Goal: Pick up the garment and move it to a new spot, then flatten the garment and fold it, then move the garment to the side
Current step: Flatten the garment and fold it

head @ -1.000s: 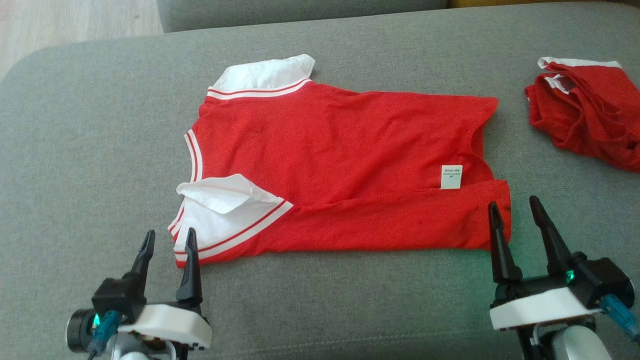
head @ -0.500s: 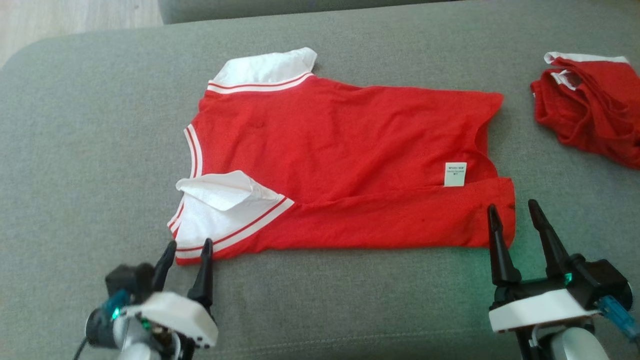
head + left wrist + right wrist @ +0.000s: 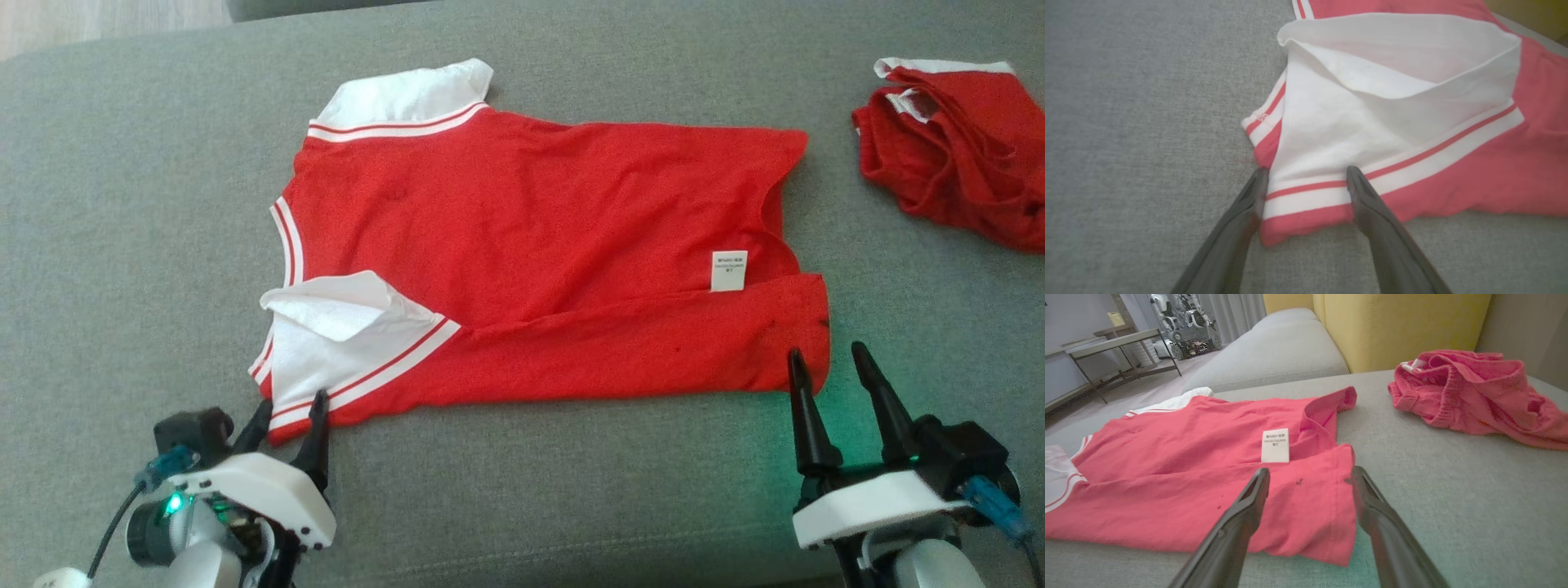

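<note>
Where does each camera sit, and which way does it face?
Head view: from the head, down onto the red shirt; left tool and right tool show.
Left wrist view: along its open tool, at the white sleeve.
Right wrist view: along its open tool, at the hem.
Shared: head and right wrist views show the label.

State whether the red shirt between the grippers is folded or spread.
Spread, partly folded: red shirt lies flat, near strip turned over.
</note>
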